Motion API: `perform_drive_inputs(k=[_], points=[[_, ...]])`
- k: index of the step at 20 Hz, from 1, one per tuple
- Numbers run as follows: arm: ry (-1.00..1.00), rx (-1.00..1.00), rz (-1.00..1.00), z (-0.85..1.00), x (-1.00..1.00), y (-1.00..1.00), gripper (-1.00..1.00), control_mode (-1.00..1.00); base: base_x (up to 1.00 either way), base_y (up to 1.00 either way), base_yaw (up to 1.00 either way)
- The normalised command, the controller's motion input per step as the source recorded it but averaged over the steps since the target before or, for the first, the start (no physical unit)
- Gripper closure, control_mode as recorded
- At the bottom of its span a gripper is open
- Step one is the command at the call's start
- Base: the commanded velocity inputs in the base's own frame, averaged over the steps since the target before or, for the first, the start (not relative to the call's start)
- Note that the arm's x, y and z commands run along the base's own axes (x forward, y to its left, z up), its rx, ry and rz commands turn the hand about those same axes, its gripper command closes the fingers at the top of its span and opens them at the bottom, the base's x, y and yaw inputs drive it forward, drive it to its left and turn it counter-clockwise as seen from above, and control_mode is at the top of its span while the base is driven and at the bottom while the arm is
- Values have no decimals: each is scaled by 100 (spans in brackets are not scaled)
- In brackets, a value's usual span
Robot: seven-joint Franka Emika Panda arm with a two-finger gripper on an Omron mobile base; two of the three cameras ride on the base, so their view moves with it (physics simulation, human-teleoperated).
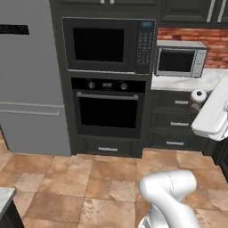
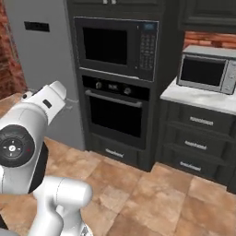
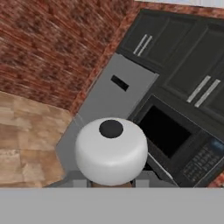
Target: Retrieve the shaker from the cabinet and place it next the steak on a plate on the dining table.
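In the hand view the shaker sits close to the camera, showing its white rounded top with a dark hole. My gripper is shut on it, and the fingers are mostly hidden under the top. From the left base view the shaker is a small white-topped brown piece at the end of my white arm, in front of the counter drawers. The dark cabinet with long silver handles hangs above the ovens. A marble corner of the dining table pokes in at the lower left. The steak and the plate are out of view.
A grey fridge stands on the left, beside a tall dark column with a built-in microwave and a wall oven. A silver microwave sits on the marble counter over dark drawers. The floor is brown tile.
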Motion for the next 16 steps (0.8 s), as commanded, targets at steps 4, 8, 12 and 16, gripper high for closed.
perform_drive_inputs(k=[4, 8, 12, 16], points=[[0, 0, 0, 0, 0, 0, 100, 100, 0, 0, 69], [0, 0, 0, 0, 0, 0, 100, 100, 0, 2, 59], [0, 0, 0, 0, 0, 0, 100, 100, 0, 2, 54], [0, 0, 0, 0, 0, 0, 100, 100, 0, 3, 51]])
